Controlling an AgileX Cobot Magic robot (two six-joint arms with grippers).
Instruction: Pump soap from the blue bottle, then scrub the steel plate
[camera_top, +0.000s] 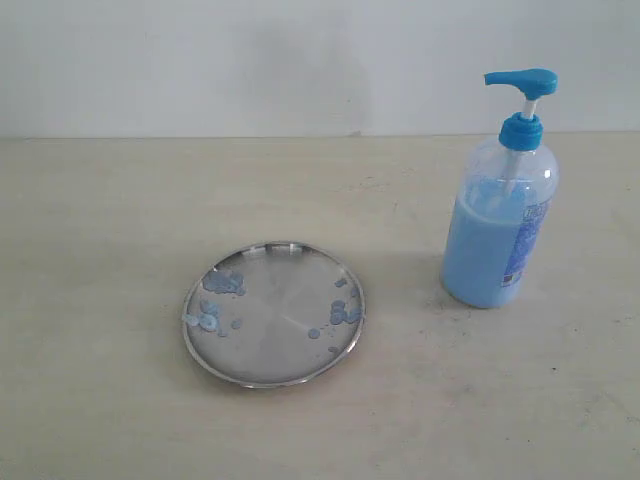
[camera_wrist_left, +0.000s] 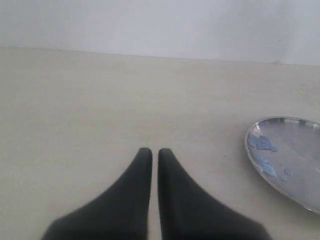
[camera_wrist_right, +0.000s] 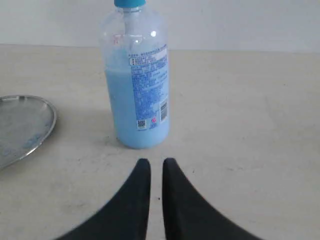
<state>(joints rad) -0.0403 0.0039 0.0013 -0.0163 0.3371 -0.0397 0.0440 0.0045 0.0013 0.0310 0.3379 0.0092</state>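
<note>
The blue bottle (camera_top: 500, 220) stands upright at the right of the table, about two thirds full of light blue soap (camera_top: 485, 255); its pump head (camera_top: 521, 81) is up. The steel plate (camera_top: 273, 312) lies left of it, speckled with blue droplets (camera_top: 222, 284). Neither gripper shows in the exterior view. My right gripper (camera_wrist_right: 156, 162) is shut and empty, a short way from the bottle's base (camera_wrist_right: 141, 135). My left gripper (camera_wrist_left: 151, 151) is shut and empty over bare table, with the plate's rim (camera_wrist_left: 255, 160) off to one side.
The pale table (camera_top: 120, 230) ends at a white wall (camera_top: 250, 60) behind. The plate's edge (camera_wrist_right: 30, 125) also shows in the right wrist view beside the bottle. No other objects are in view.
</note>
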